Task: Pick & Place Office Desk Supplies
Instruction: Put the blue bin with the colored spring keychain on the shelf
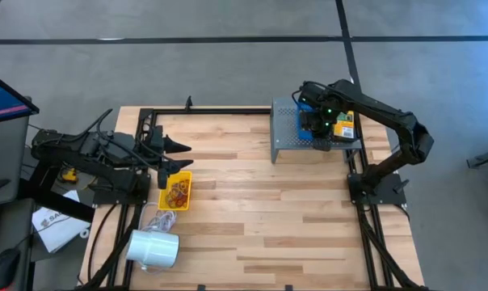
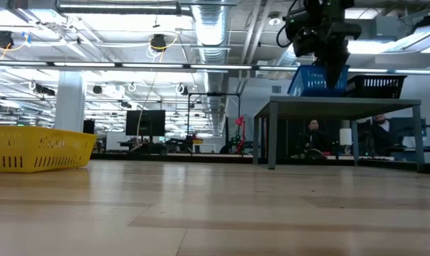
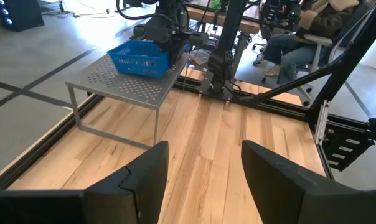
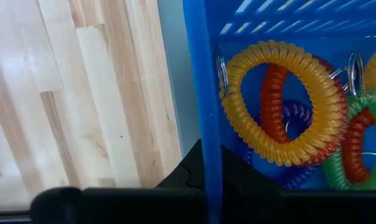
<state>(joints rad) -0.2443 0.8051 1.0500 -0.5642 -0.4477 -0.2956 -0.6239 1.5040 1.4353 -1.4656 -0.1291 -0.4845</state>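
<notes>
I take the grey shelf (image 1: 288, 139) as my landmark. On it sits a blue basket (image 3: 138, 57), and my right gripper (image 1: 310, 123) hangs over that basket; from above the arm hides most of it. In the right wrist view the fingers (image 4: 194, 171) are together, clamped on the basket's blue wall (image 4: 203, 93). Inside lie coiled bands (image 4: 281, 106) in yellow, orange, green and purple, with thin metal rings; several are cut off at the edge. A yellow-green crayon box (image 1: 343, 125) lies on the shelf just beside the gripper, partly covered by the arm.

Well apart from the shelf, across the bench (image 1: 260, 218), my left gripper (image 1: 173, 158) waits above a yellow basket (image 1: 176, 191) of bands, fingers (image 3: 144, 177) apart and holding nothing. A white cylinder (image 1: 153, 249) lies near that basket.
</notes>
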